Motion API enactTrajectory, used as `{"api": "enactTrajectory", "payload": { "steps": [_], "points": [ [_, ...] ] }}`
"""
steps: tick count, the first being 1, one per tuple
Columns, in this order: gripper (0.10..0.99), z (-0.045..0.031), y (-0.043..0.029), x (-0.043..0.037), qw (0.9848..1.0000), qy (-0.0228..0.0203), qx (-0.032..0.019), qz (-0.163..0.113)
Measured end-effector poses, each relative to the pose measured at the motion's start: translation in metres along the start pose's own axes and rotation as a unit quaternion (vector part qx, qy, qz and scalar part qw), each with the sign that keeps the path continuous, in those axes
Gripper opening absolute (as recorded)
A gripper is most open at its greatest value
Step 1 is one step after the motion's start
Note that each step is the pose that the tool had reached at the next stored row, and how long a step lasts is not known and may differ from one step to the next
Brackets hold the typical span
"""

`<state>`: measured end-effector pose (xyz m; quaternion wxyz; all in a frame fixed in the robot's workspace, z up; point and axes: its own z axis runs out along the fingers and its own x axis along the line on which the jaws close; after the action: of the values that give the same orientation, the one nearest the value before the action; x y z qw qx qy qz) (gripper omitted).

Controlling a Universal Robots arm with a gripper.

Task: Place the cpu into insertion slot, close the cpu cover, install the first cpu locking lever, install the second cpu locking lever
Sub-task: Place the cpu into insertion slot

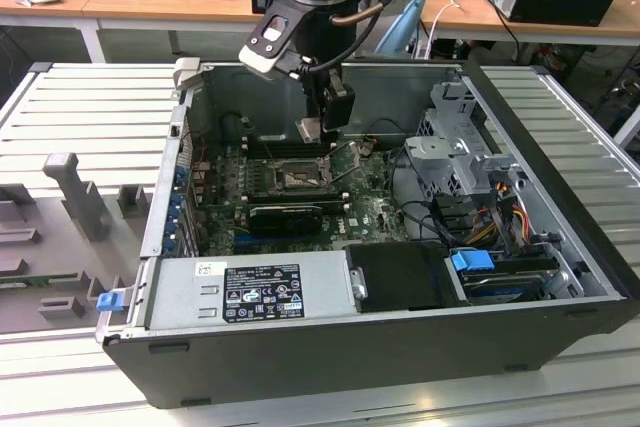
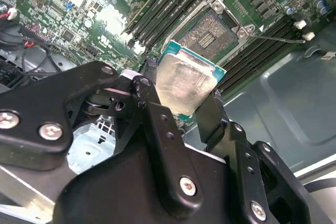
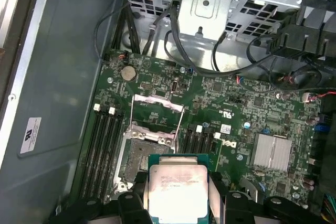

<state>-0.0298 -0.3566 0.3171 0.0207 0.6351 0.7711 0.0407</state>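
Observation:
My gripper (image 1: 320, 129) hangs inside the open computer case (image 1: 560, 247), shut on the cpu (image 3: 177, 187), a flat silver-grey square chip on a green edge. Its black fingers (image 3: 218, 195) press on two opposite sides of the chip in both wrist views. The cpu (image 2: 186, 83) is held in the air a little short of the insertion slot (image 3: 140, 156), a square socket with a brownish pin field (image 2: 210, 31). The cpu cover (image 3: 156, 115), a thin metal frame, stands swung open at the socket's far end. A thin locking lever (image 2: 278, 38) sticks out beside the socket.
Long black memory slots (image 3: 105, 135) flank the socket on both sides. A black card (image 1: 285, 215) lies across the board, nearer the power supply (image 1: 250, 292). A metal drive cage (image 1: 455, 162) with cables stands at the exterior view's right. A finned heatsink (image 3: 272, 150) sits on the board.

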Motion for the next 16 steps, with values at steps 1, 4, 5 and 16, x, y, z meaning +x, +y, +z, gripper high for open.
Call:
{"api": "enactTrajectory", "payload": {
  "steps": [1, 4, 5, 16],
  "points": [
    [0.541, 0.0006, 0.0000, 0.0000, 1.0000, -0.0007, -0.0002, 0.008],
    [0.541, 0.0034, -0.0003, -0.0001, 0.9991, -0.0039, -0.0008, 0.043],
    [0.541, 0.0037, -0.0003, -0.0001, 0.9989, -0.0044, -0.0008, 0.046],
    [0.541, 0.0234, -0.0089, 0.0027, 0.9987, -0.0052, -0.0009, 0.051]
  ]
}}
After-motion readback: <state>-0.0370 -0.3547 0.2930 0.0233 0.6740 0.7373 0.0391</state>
